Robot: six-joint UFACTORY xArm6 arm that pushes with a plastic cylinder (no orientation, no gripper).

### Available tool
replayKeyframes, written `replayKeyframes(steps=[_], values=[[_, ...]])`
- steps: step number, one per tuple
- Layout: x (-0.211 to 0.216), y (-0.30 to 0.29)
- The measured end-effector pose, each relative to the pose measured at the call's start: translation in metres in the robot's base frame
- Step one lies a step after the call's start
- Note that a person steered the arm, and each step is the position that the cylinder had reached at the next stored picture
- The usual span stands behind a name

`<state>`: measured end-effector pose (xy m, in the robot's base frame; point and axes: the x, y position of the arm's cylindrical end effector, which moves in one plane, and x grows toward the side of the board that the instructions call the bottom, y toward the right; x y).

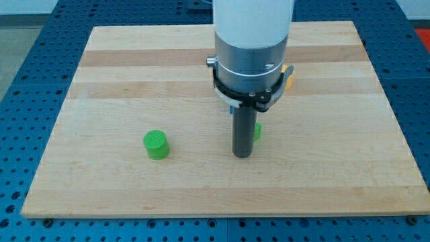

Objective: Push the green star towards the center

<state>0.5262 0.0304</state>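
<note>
My tip rests on the wooden board a little right of the view's centre, low down. A green block, mostly hidden behind the rod, peeks out just right of it and touches or nearly touches it; its shape cannot be made out. A green cylinder stands to the view's left of the tip, well apart from it.
A yellow block shows partly behind the arm's white and grey body at the view's upper right. A small blue bit peeks out under the arm's collar. The board lies on a blue perforated table.
</note>
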Motion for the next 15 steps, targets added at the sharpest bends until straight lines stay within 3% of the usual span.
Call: replayKeyframes(steps=[2, 6, 7, 12, 15], values=[[0.001, 0.011], [-0.004, -0.035], [-0.022, -0.022], [-0.024, 0.064], [-0.036, 0.069]])
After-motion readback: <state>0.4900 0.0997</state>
